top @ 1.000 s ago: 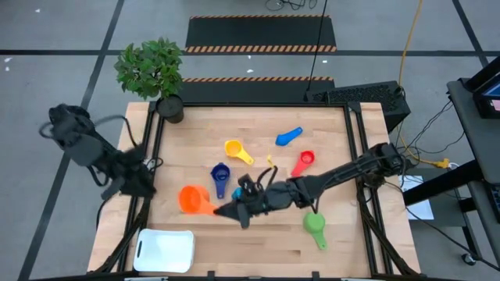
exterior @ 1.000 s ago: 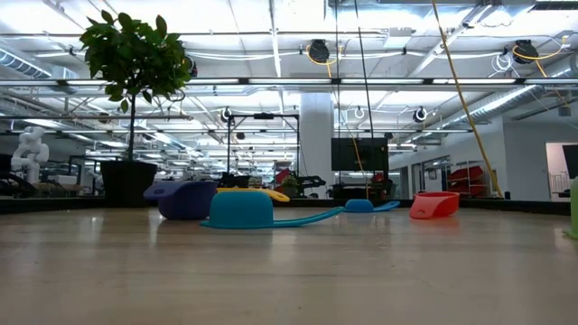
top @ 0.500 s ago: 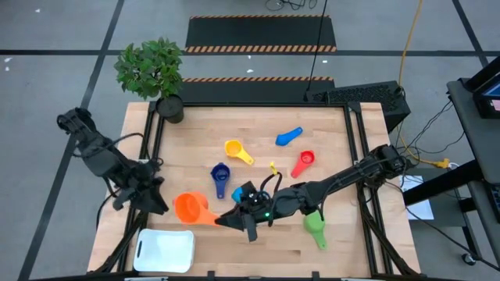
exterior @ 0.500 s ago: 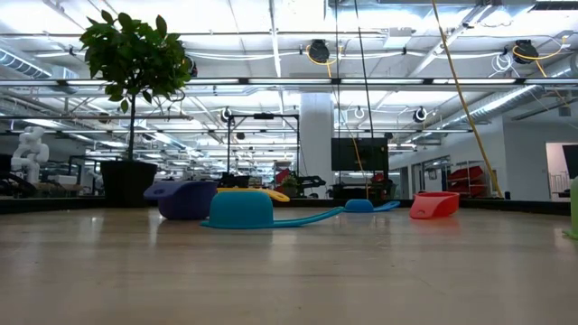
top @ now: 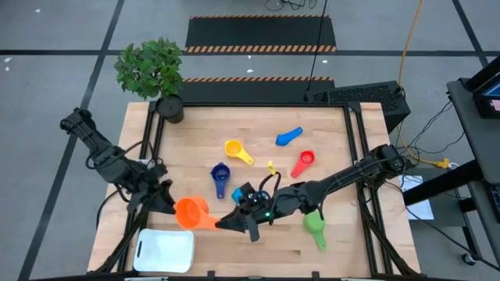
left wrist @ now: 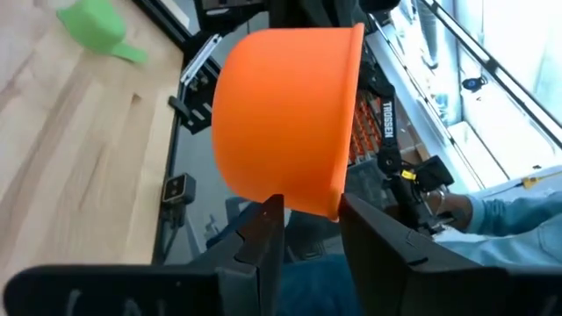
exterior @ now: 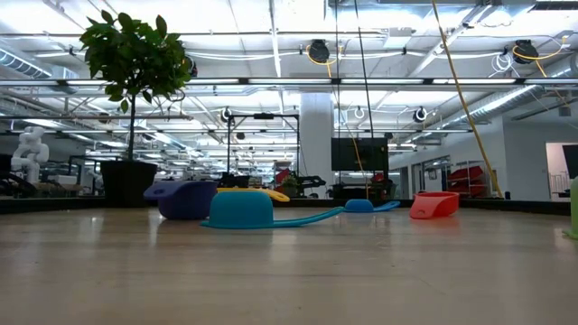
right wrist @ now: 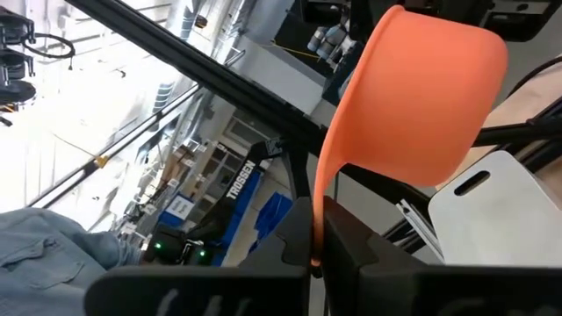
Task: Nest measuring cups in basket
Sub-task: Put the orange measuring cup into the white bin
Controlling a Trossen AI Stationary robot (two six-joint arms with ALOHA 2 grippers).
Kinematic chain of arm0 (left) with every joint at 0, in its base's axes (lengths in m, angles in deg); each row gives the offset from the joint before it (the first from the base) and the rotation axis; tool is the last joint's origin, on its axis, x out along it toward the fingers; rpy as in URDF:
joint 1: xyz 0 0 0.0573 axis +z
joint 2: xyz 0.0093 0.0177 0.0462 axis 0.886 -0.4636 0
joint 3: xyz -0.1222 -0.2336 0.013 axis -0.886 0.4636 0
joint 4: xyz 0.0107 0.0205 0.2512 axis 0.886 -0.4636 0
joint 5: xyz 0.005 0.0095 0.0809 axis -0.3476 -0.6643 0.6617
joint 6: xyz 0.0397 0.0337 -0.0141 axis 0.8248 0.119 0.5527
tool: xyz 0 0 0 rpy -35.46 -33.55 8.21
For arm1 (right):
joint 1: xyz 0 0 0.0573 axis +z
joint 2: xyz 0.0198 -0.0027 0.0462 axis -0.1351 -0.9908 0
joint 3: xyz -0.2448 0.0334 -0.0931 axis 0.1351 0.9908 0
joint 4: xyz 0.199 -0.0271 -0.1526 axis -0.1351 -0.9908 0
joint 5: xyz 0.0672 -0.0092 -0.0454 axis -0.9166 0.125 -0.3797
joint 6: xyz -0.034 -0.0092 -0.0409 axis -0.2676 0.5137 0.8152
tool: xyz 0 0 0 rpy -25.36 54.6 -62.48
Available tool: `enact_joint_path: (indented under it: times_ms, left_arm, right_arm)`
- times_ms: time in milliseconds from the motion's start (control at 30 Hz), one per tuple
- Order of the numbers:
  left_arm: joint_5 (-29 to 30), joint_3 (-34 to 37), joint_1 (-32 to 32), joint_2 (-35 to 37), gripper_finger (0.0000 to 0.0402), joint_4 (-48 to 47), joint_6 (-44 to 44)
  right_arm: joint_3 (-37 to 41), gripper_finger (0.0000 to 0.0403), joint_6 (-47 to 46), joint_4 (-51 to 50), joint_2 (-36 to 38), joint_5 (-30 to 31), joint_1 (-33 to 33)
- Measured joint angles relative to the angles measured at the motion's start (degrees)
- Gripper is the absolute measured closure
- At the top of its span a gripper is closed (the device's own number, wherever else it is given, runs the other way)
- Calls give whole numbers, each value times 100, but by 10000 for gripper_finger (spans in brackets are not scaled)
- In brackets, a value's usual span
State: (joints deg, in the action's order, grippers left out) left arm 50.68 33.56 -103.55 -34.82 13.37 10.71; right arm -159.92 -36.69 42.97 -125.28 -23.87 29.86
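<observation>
Hanging between the two arms, the orange measuring cup (top: 190,210) sits above the counter (top: 258,125), its handle running toward the right hand (top: 231,224), which pinches it shut. The left hand (top: 166,201) straddles the bowl's rim, half open. The white basket (top: 166,251) lies just below, nearer the left arm.

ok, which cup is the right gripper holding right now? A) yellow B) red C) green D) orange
D: the right gripper is shut on the handle of the orange cup, lifted near the basket; the left gripper sits at the cup's rim. The green cup, yellow cup and red cup lie free on the table.
</observation>
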Motion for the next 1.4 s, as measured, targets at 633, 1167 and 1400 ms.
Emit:
enact_joint_path:
  times_ms: [633, 1167, 1400]
  left_arm:
    - [177, 7, 52, 66, 289, -59, 179]
    - [27, 7, 65, 284, 289, -281, 214]
    - [-531, 7, -30, 286, 289, -286, 205]
  right_arm:
    - [0, 403, -380, -168, 15, -1263, -545]
    - [0, 403, -756, -210, 2, -1799, -698]
    - [2, 403, -856, -234, -2, -2116, -698]
